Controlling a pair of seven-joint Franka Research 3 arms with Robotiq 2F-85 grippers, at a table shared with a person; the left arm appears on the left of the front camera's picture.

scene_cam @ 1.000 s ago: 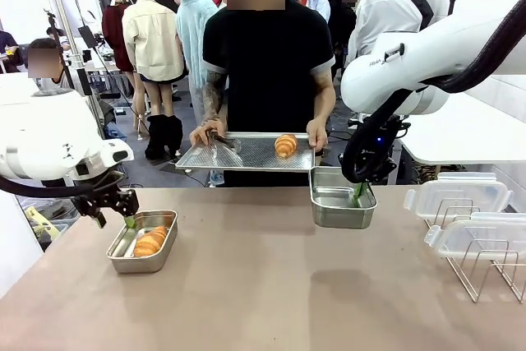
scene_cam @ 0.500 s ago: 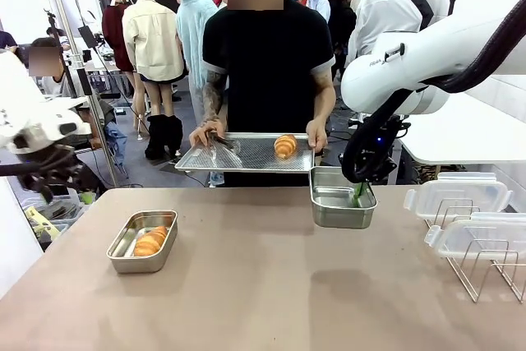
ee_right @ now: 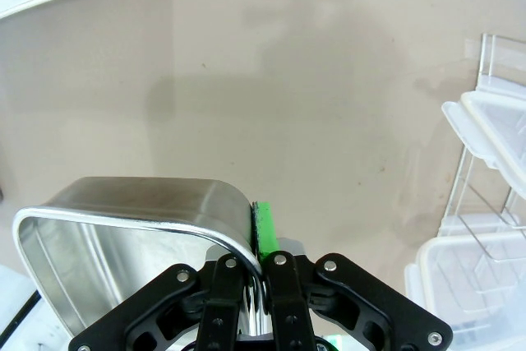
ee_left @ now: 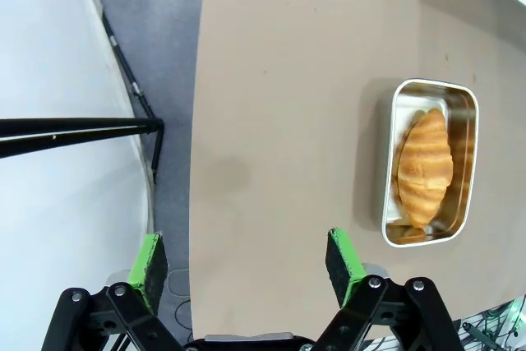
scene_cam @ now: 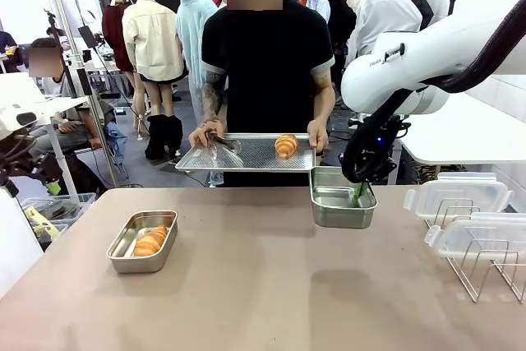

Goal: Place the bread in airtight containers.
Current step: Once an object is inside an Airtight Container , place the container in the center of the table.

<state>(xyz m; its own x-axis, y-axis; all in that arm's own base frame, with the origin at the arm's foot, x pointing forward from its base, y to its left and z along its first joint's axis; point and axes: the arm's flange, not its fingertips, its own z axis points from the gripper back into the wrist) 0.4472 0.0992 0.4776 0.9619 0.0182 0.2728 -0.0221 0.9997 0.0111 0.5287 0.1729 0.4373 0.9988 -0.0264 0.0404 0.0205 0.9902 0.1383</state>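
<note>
One croissant (scene_cam: 150,242) lies in a small steel box (scene_cam: 123,262) on the table's left; the left wrist view shows this croissant (ee_left: 425,168) and box (ee_left: 427,92) from above. My left gripper (ee_left: 246,258) is open and empty, high over the table's left edge, apart from the box. My left arm (scene_cam: 20,117) sits at the far left. My right gripper (scene_cam: 358,195) is shut on the wall of an empty steel box (scene_cam: 333,199), held well above the table; its wall (ee_right: 123,203) is pinched between the fingers. A second croissant (scene_cam: 285,145) lies on the person's tray (scene_cam: 238,155).
The person stands at the far side holding the flat steel tray with both hands, tongs in one. Translucent lids (scene_cam: 456,195) rest on a wire rack (scene_cam: 485,273) at the right, with the lids (ee_right: 485,162) close to my right gripper. The tabletop's middle (scene_cam: 263,285) is bare.
My left gripper has drawn back from the box with the croissant, up and off to the left, and its fingers have spread wide. The right arm and its box have not moved.
</note>
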